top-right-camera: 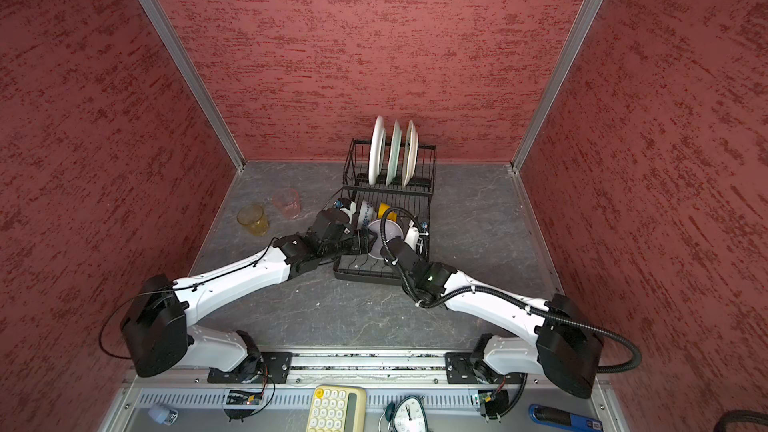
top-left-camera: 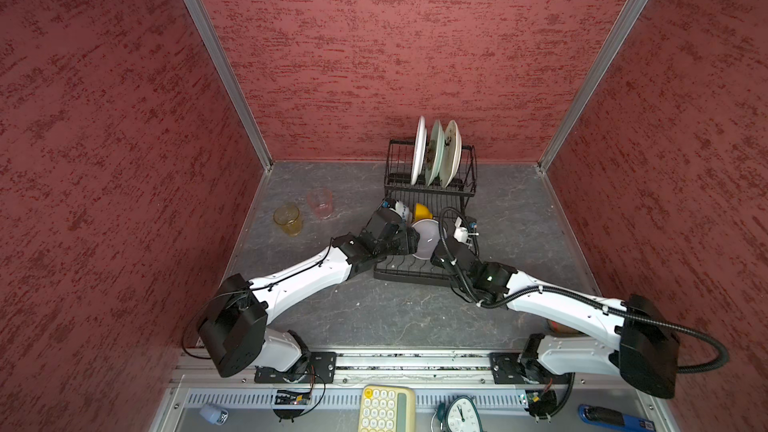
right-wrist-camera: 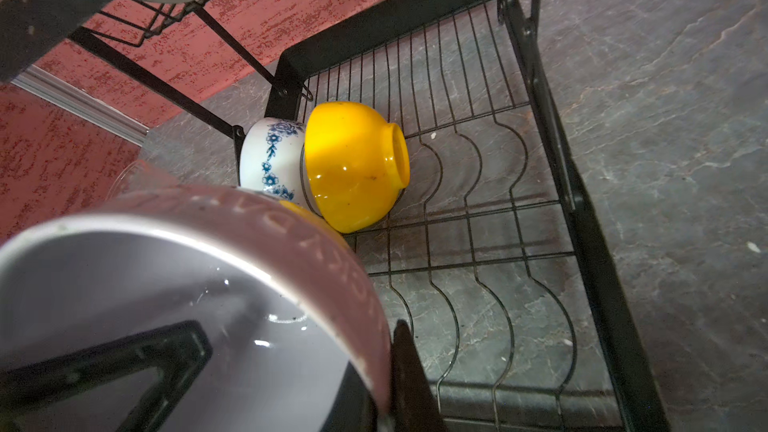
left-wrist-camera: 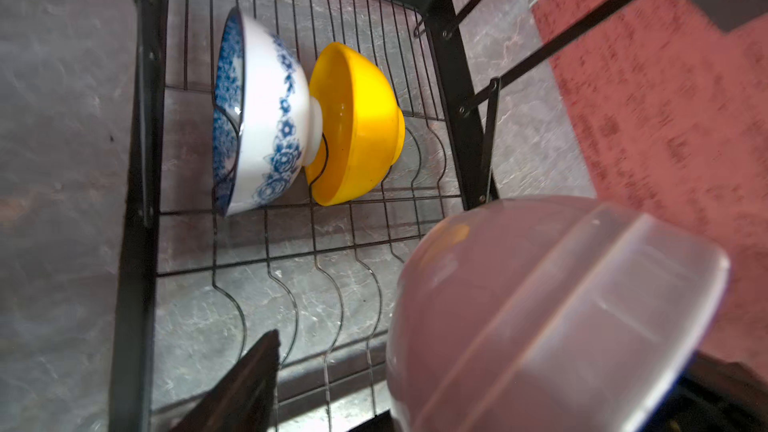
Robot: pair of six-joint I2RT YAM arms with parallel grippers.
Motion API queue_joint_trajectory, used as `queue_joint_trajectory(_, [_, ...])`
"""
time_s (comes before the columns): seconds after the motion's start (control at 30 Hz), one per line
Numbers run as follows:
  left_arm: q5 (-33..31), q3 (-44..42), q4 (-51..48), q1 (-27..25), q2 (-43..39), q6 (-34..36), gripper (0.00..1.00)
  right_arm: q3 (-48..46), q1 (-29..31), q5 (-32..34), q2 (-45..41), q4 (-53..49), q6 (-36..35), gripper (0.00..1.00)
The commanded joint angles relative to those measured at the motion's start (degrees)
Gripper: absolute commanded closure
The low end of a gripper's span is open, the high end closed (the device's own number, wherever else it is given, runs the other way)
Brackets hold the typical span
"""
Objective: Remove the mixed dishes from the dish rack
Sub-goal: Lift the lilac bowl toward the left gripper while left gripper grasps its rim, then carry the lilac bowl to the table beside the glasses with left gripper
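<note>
tumblers: amber glass tumbler and pink glass tumbler stand upright on the grey table, left of the black wire dish rack. Only the top views catch both.
left gripper: over the low tray, jaws partway apart. Its wrist view shows one dark finger clear of the lavender bowl's wall.
racked bowls: blue-and-white floral bowl and yellow plastic bowl on edge, touching, at the tray's far end.
lavender bowl: tilted, right between both grippers.
right gripper: clamped on the bowl's rim, one finger inside and one outside. Only its wrist view shows that, plus raised lettering.
plates: white round plate, pale green plate and cream plate upright in the far basket.
</note>
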Motion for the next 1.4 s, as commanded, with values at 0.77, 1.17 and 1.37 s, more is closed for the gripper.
queue_joint_trajectory(0.77, [-7.6,0.6,-1.9,-1.9,0.8,2.0,0.83,-0.6,1.6,-4.4,-0.7,10.1,-2.9,0.98])
queue_joint_trajectory(1.17, [-8.6,-0.5,-3.3,-1.3,-0.8,0.3,1.00,-4.1,1.5,-2.6,-5.3,10.1,-1.3,0.45])
queue_joint_trajectory(1.37, [-7.9,-1.7,-4.5,1.8,-3.2,-0.1,1.00,-7.2,1.5,-2.1,-8.9,10.7,-0.5,0.31])
